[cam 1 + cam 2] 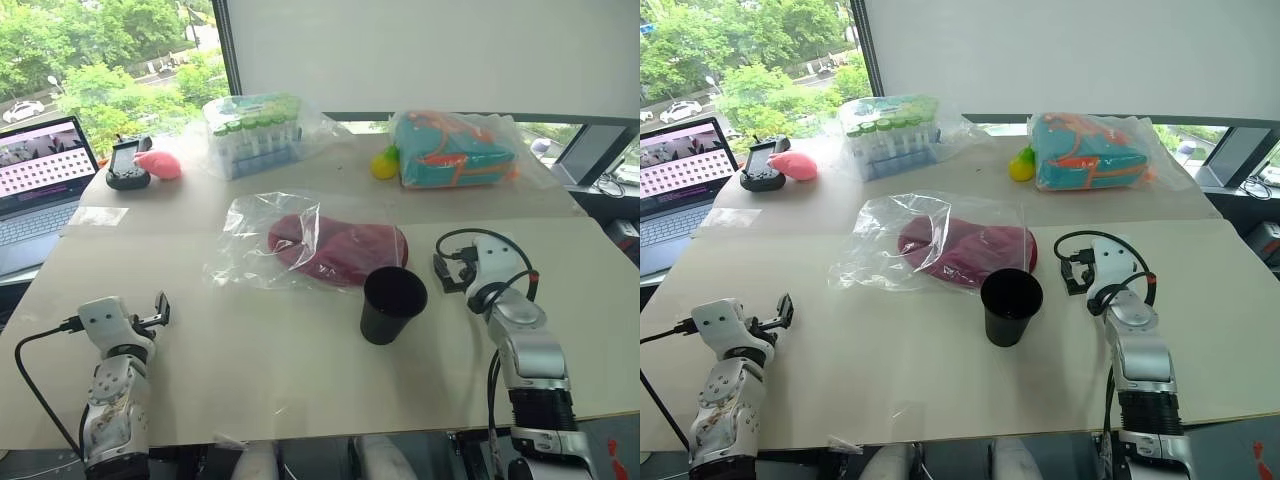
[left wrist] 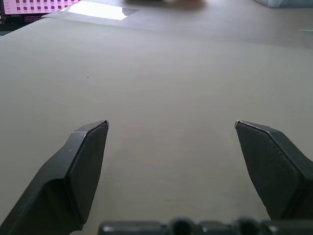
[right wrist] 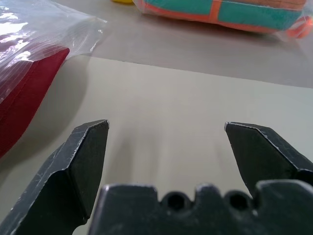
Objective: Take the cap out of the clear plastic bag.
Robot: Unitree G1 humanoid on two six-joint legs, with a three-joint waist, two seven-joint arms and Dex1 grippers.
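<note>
Currently both pincers stand wide open with nothing in them. Left pincer (image 2: 171,128) hovers low over bare bench (image 1: 250,370) at about 8 o'clock of the scene; right pincer (image 3: 166,128) sits at about 4 o'clock, just beside the bag's right edge, not touching it.

Task object: the cap (image 1: 335,250), dark red, lies flat inside the clear plastic bag (image 1: 250,235) near bench centre. Bag is crinkled and wider than the cap; loose film spreads toward 9 o'clock, while the cap fills the end toward 3 o'clock. Which end is the mouth I cannot tell for certain.

Step in hand (judgement): first approach, no contact yet. To do it well:
- one pincer should pinch loose film only, away from the cap, to anchor the bag;
- the other should enter the open end and close on fabric or brim, not on plastic;
- pull the cap along the bench, keeping the bag pinned, or both will likely slide together.

Hazard: a black cup (image 1: 392,303) stands upright just at 5 o'clock of the cap, between the right pincer and the bag. A sideways reach from the right could tip it. Its interior looks dark; contents cannot be told.

Other containers, far edge: a clear bag holding a rack of green-topped tubes (image 1: 255,130) at 11 o'clock; another clear bag around a teal-orange item (image 1: 455,150) at 1 o'clock. Both are well apart from the work.
</note>
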